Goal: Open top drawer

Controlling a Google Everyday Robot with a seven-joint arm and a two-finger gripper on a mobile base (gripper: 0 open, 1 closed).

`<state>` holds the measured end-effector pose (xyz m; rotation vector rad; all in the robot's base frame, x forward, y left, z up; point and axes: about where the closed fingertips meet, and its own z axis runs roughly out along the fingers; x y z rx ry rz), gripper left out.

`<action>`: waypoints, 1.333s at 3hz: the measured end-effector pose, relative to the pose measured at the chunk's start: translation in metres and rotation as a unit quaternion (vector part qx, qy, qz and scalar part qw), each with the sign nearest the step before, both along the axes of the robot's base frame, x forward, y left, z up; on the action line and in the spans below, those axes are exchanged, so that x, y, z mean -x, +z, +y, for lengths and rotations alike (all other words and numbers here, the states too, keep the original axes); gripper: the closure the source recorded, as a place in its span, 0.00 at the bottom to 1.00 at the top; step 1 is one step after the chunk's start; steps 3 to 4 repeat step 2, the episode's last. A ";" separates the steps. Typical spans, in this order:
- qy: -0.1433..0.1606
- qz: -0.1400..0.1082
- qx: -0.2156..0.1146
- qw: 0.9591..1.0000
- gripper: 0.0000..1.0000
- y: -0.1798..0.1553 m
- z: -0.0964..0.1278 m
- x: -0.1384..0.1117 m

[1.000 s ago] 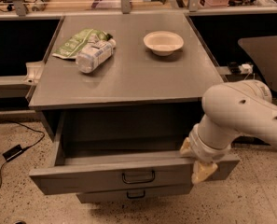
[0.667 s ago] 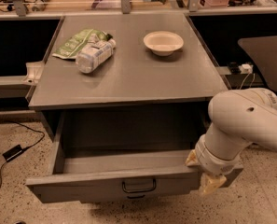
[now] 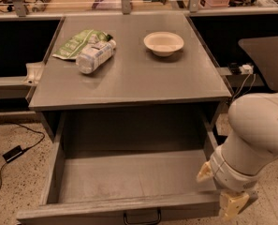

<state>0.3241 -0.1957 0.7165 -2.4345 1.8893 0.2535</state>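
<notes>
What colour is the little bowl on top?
The bowl is cream-white, in the camera view. The gripper is at the front right corner of the top drawer.

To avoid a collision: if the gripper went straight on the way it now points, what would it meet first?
The gripper points down at the front right corner of the top drawer; probably it meets that front first, but depth is unclear.

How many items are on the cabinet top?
3: a green bag at back left, a bottle lying against it, a bowl at back right. None seem hidden. The gripper is at the front right corner of the open drawer.
</notes>
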 end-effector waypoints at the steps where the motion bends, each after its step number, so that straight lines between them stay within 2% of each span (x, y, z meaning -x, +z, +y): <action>1: -0.014 -0.056 -0.036 0.998 0.04 0.046 -0.004 -0.016; 2: -0.014 -0.066 -0.043 0.997 0.00 0.054 -0.003 -0.021; 4: -0.014 -0.066 -0.043 0.997 0.00 0.054 -0.003 -0.021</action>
